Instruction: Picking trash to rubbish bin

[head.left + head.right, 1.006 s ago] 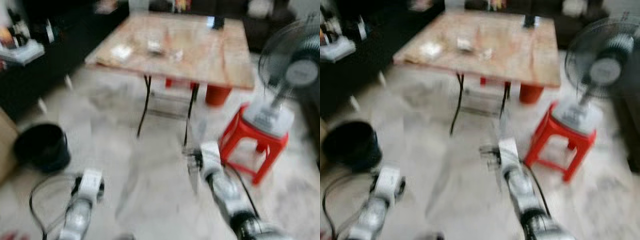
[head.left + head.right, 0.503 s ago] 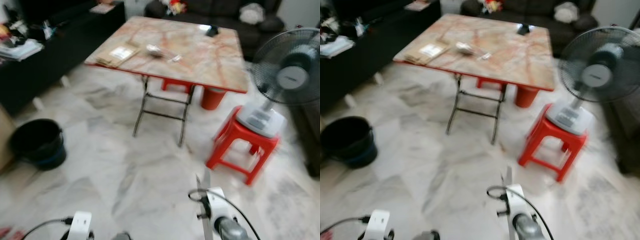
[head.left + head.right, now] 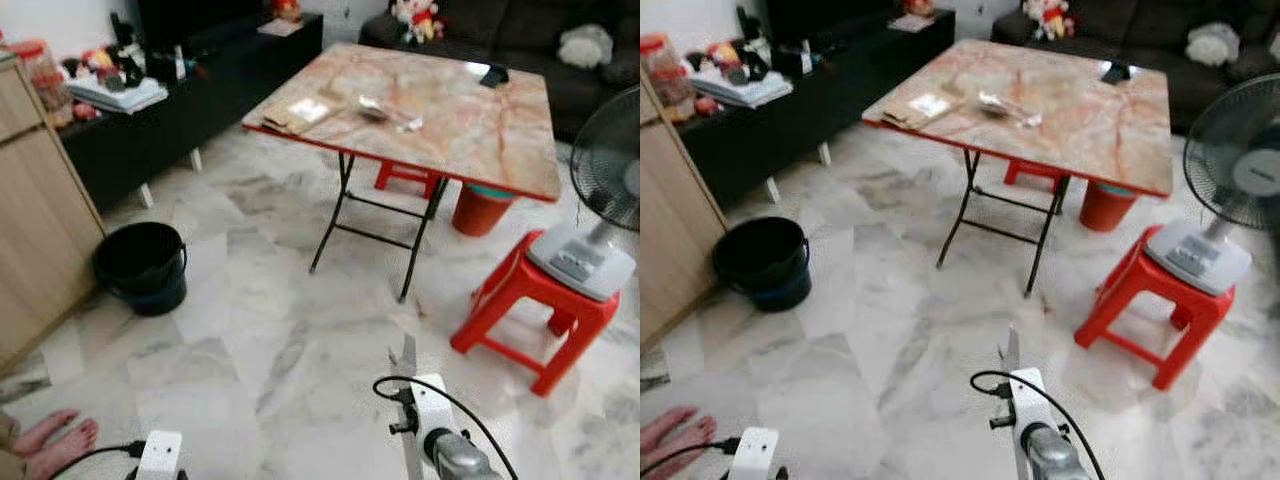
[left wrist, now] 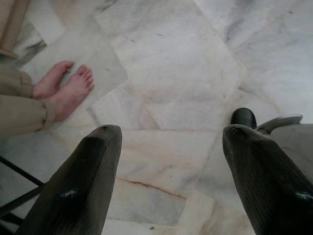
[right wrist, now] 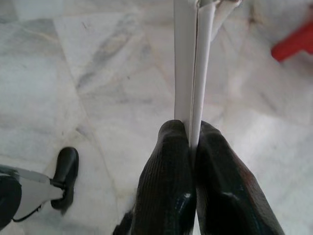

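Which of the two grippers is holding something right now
The right gripper: its fingers are pinched shut on a thin white strip of trash. The left gripper hangs open above bare floor, with nothing between its fingers.

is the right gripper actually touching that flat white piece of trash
Touching. The right wrist view shows the right gripper with both fingers pressed flat against the white piece, no gap.
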Motion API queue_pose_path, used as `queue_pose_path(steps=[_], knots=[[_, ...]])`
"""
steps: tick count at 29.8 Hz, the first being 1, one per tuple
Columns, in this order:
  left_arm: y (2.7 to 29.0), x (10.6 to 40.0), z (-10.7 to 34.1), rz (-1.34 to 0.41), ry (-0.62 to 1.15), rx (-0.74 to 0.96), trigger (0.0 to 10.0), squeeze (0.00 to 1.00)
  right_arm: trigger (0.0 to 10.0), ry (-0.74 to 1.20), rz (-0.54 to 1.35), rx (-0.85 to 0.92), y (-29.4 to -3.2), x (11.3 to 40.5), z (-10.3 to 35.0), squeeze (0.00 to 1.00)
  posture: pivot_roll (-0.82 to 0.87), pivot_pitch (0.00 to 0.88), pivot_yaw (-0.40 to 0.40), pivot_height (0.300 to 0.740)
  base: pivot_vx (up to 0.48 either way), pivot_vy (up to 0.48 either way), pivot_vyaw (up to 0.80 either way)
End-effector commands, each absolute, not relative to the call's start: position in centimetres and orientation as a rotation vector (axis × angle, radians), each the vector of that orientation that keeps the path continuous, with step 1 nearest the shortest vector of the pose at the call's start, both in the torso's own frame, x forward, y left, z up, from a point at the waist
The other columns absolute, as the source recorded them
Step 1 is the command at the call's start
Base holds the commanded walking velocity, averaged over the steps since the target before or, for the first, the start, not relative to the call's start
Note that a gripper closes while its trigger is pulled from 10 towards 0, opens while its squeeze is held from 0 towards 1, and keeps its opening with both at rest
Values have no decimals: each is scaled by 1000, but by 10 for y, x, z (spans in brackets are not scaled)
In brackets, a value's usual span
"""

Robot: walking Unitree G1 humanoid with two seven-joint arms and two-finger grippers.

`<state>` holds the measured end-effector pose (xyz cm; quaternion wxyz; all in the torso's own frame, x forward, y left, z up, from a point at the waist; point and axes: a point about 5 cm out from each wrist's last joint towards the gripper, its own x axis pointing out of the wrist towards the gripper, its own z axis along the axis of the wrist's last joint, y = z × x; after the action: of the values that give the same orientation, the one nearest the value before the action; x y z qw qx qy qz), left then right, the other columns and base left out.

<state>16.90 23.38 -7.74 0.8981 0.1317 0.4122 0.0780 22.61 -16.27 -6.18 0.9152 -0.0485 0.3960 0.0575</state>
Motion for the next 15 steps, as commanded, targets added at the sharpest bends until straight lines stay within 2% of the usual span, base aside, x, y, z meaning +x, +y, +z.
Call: queue_pose_path(steps=[1,15], knots=[[231,168,-79,160,864,260,10000,0,10000,821,106,-87,-165,226,-62,0,111,125,-58,740,0,0,0],[231,166,-80,171,883,260,10000,0,10000,863,125,-85,-160,214,-69,0,125,141,-55,740,0,0,0]])
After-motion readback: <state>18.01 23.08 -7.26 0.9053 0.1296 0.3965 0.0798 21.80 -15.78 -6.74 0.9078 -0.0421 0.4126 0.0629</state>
